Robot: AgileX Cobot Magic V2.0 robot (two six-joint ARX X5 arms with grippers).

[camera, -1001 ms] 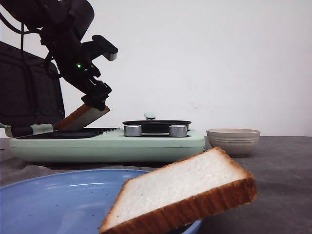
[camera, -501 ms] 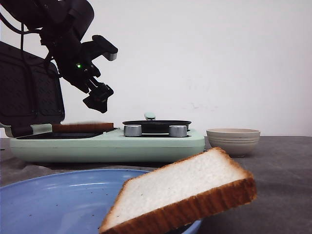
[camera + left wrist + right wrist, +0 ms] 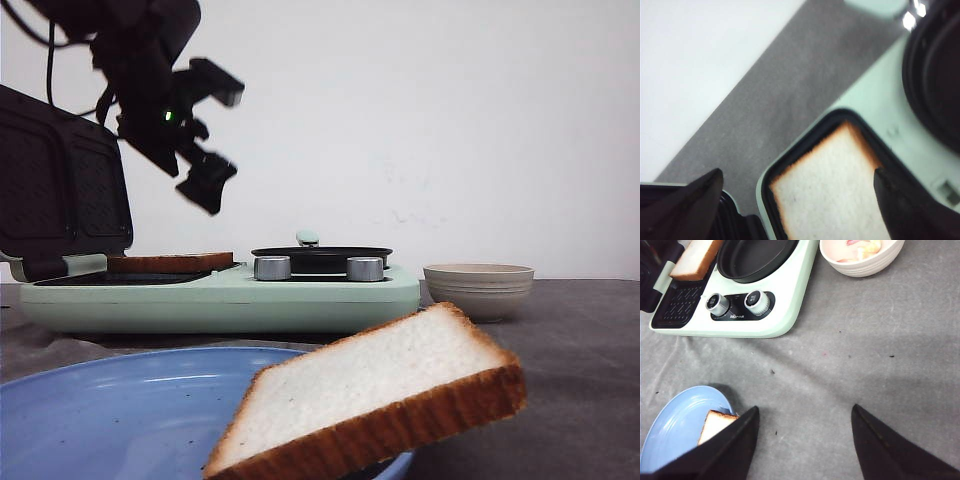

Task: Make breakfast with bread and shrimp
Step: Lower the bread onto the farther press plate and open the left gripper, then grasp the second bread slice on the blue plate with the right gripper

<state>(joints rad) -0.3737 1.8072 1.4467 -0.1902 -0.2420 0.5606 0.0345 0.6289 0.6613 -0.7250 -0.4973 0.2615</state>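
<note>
— Where do the slices sit?
— One bread slice (image 3: 170, 263) lies flat on the mint-green cooker's (image 3: 220, 298) grill plate; the other slice (image 3: 375, 398) leans on the blue plate (image 3: 110, 410).
— And the grippers?
— The left gripper (image 3: 205, 140) hangs above the grill, spread, holding nothing; the right gripper (image 3: 802, 440) hovers parted over the grey cloth (image 3: 860, 345). The beige bowl (image 3: 478, 288) stands beside the cooker.

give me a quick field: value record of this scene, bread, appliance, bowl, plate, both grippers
bread on grill: one slice lying flat on the grill plate, lid open
bread on plate: second slice leaning on the blue plate rim
appliance: mint green breakfast maker with black pan and two knobs
bowl: beige bowl beside the appliance, pale food inside
left gripper: open, empty, above the grill
right gripper: open, empty, over the grey table
</note>
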